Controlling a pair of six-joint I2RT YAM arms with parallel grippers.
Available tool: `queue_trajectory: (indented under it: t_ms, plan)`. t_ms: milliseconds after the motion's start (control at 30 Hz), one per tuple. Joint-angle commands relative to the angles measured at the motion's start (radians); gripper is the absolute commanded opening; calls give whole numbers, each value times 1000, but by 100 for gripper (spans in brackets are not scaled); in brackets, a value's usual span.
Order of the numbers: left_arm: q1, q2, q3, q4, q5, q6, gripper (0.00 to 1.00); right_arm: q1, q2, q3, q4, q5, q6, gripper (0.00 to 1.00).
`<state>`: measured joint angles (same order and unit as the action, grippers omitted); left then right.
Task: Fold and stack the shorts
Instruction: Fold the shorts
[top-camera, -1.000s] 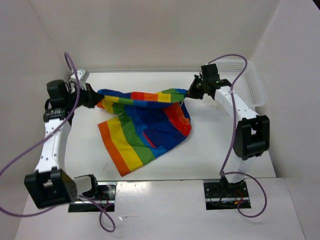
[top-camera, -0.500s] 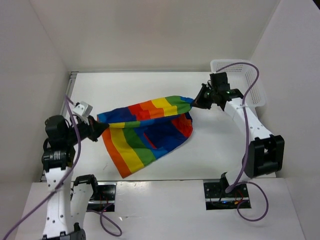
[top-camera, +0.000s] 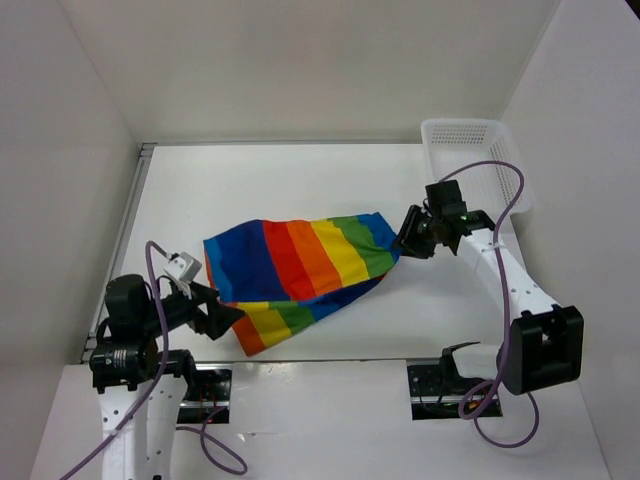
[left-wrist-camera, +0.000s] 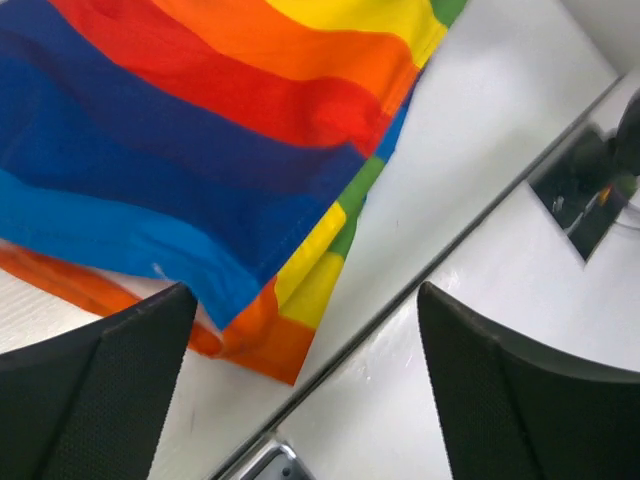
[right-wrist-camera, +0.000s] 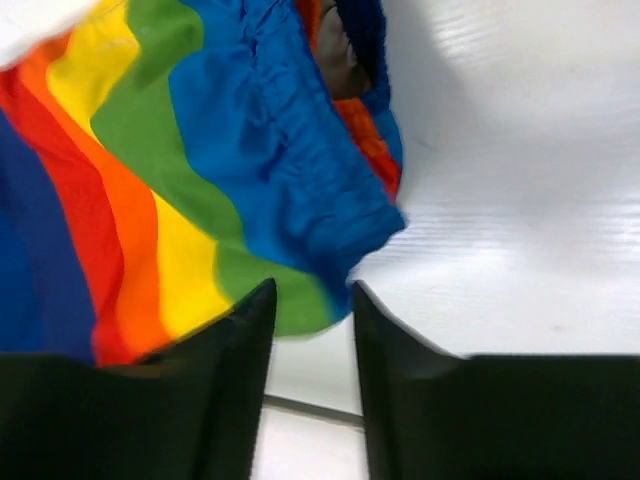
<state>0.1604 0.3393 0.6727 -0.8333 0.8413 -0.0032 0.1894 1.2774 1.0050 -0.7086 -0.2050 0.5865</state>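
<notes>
The rainbow-striped shorts (top-camera: 300, 265) lie flat on the white table, folded over, with a lower layer showing at the near-left corner. My left gripper (top-camera: 228, 315) hovers wide open just off that corner, and nothing is between its fingers. In the left wrist view the shorts (left-wrist-camera: 200, 150) fill the upper left, and the left gripper (left-wrist-camera: 305, 290) spans their orange corner. My right gripper (top-camera: 405, 243) sits at the blue waistband edge on the right. In the right wrist view that gripper (right-wrist-camera: 313, 290) is open, with the shorts (right-wrist-camera: 150, 150) just beyond its tips, not pinched.
A white mesh basket (top-camera: 462, 123) stands at the back right, behind the right arm. The table's near edge, a dark seam (left-wrist-camera: 440, 270), runs just in front of the shorts. White walls close in the left, back and right.
Both grippers carried the stretched shorts toward the near edge, laid them down on the table and let go. Both jaws have opened.
</notes>
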Motion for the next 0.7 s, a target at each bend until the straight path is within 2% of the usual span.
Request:
queue_trajectory:
  t_ms: [0, 33, 67, 133, 267, 367, 433, 500, 667]
  plan:
    - [-50, -40, -21, -29, 12, 3, 100, -7, -32, -3, 6, 52, -10, 47]
    - [-76, -40, -21, -29, -17, 3, 100, -7, -32, -3, 15, 52, -1, 60]
    - [-85, -31, -21, -17, -31, 3, 100, -7, -23, 6, 15, 52, -1, 80]
    - [-97, -3, -9, 8, -76, 3, 100, -7, -13, 6, 43, 52, -1, 87]
    - [-98, 87, 13, 133, -116, 3, 100, -7, 22, 43, 86, -3, 9, 89]
    - [-98, 283, 28, 224, -160, 3, 88, -7, 89, 70, 118, -26, 9, 89]
    - [-98, 390, 43, 224, -214, 3, 85, -7, 134, 79, 118, -37, 9, 89]
    - [-98, 518, 62, 235, -327, 3, 85, -17, 189, 70, 158, -46, 9, 87]
    - [-98, 717, 5, 388, -360, 3, 84, -27, 310, 98, 179, -5, -2, 84]
